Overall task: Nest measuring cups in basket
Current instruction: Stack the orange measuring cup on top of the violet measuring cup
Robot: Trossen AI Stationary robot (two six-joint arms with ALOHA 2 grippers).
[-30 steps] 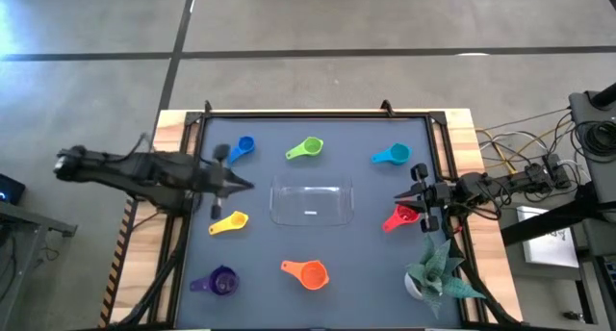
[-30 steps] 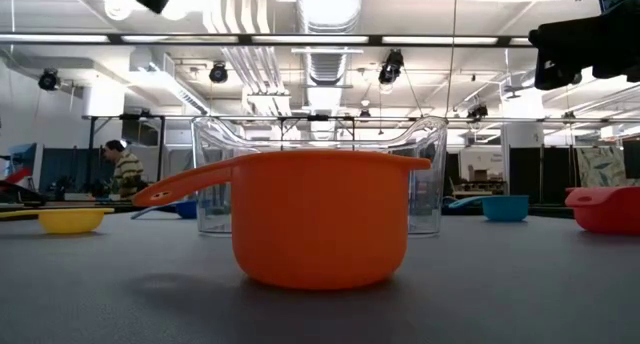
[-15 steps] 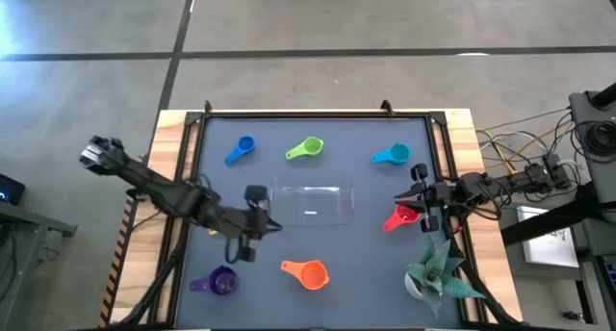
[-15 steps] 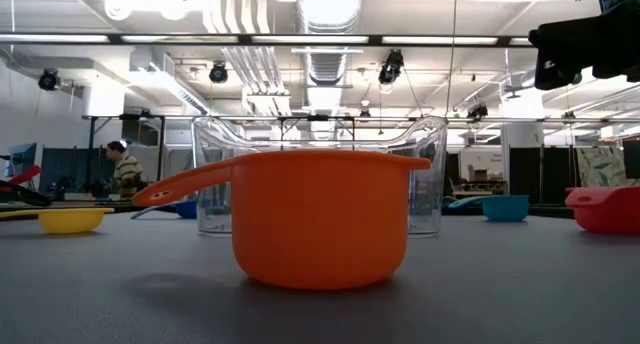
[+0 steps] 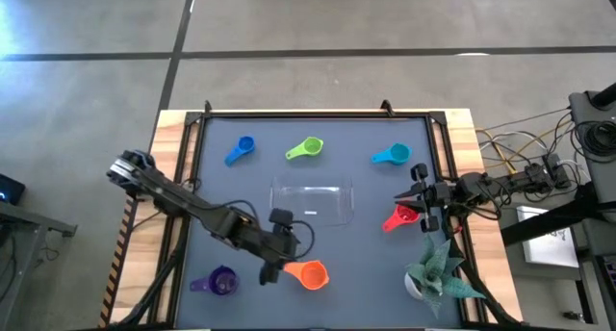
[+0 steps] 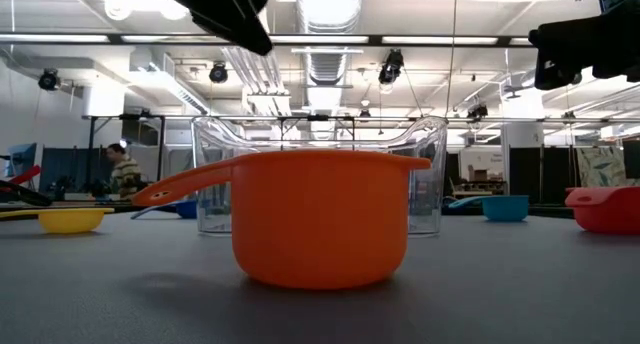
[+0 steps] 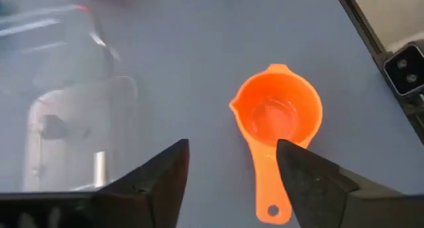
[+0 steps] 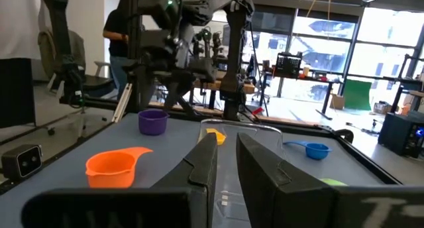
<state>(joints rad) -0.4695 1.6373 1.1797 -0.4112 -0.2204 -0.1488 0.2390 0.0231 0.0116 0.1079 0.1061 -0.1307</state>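
The left gripper (image 5: 280,252) is coming down with fingers spread and empty, just beside the orange cup (image 5: 310,274), on its handle side. The orange cup is lying near the clear basket (image 5: 311,202). The right gripper (image 5: 416,199) is waiting, fingers nearly closed and empty, beside the red cup (image 5: 400,217).

Grey concrete floor (image 5: 385,23), ceiling lights (image 6: 325,4) (open workshop), windows (image 8: 331,42).

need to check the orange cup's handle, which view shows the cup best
The left wrist view: the orange cup lies whole, bowl and handle, between the left pincer's open fingers. The high view shows it small. The low view shows its side; the right wrist view shows it off to one side.
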